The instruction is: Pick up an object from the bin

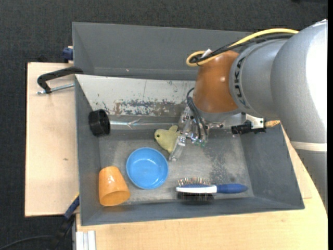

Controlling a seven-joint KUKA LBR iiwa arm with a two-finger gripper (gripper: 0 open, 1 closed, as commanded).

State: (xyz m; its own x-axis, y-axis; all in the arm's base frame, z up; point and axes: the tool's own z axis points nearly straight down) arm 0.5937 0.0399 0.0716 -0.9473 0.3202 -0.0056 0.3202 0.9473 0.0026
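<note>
Here, far left: a black round cap (99,122) is lying against the back wall of the grey bin (130,46), well apart from the gripper.
Front left corner: an orange cup (113,186) is sitting low by the front wall, just beside the blue bowl.
Left of centre: a blue bowl (147,168) is resting open side up, with nothing in it.
Centre: a pale yellow, flat, lumpy-edged piece (166,138) is lying just behind the bowl's rim.
Gripper (179,146): it is hanging low at the right edge of the pale yellow piece. Whether it is touching the piece or only beside it, I cannot tell.
Gripper state: I cannot tell whether it is wide or narrow, and nothing is showing as held.
Front, right of centre: a brush with a blue handle (208,188) is lying along the front wall, apart from the gripper.
Right: the arm, with its orange cover (216,87), is reaching in over the bin's right wall.
Step in hand: by my reading the pick is not yet made. The pale yellow piece is the nearest thing and is lying on the floor.
Next move: it is calling for a sure hold on that thin piece, then a straight lift clear of the bowl's rim.
</note>
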